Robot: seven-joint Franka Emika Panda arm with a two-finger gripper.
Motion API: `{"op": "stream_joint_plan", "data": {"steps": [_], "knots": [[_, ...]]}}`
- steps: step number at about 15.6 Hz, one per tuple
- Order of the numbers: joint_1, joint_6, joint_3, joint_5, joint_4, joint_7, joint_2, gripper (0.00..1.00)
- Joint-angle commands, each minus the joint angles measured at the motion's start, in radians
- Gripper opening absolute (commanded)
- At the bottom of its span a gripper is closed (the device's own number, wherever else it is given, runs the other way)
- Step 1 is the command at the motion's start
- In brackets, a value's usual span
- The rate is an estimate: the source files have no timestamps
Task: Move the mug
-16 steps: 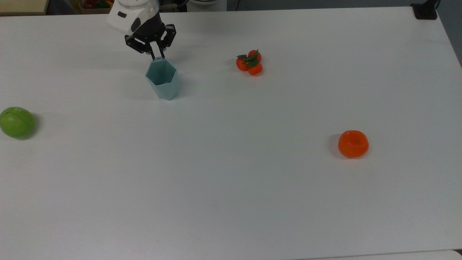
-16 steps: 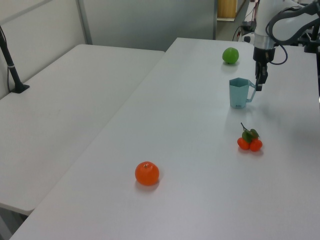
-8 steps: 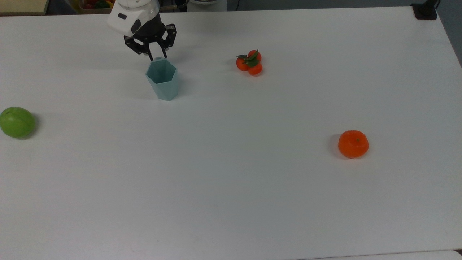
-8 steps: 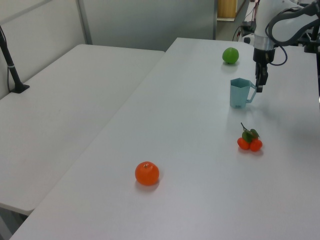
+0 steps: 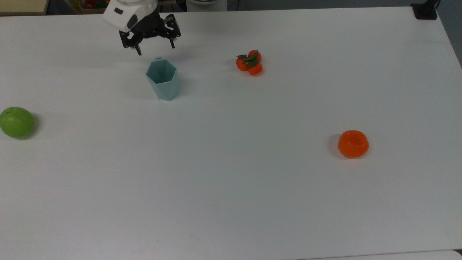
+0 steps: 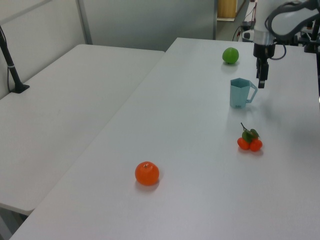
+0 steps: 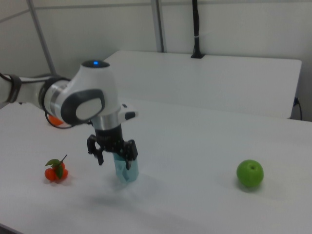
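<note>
Mug [image 5: 163, 79] stood upright on the white counter [image 5: 231, 180], just below the end effector [image 5: 154, 44] in the top view, and nothing was touching it. The end effector hung above the counter with its two black fingers spread wide apart and nothing between them, one fingertip to either side of the mug's handle [image 6: 253, 92], which was an open, angular loop turned toward the arm. In the left view the end effector [image 6: 261, 80] sat just up and to the right of the mug [image 6: 240, 93], its tips clear above the handle. In the right view the end effector [image 7: 113, 155] hung in front of the mug [image 7: 126, 168], hiding part of the pale teal body. Off to the top view's right of the end effector, a small cluster of tangerines [image 5: 250, 63] with green leaves lay well apart from it. Much farther toward the top view's lower right sat a single orange [image 5: 353, 143]. Far down toward the top view's left edge lay a green apple [image 5: 16, 122], well clear of the end effector. In the right view that apple [image 7: 249, 173] sat well to the right of the end effector, and the tangerines [image 7: 56, 171] lay to its left.
</note>
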Motion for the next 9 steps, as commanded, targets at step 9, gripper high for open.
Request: {"op": "stream_joint_plan", "data": {"steps": [9], "knots": [[-0.004, -0.438, 0.167, 0.062, 0.476, 0.475, -0.020, 1.00]]}}
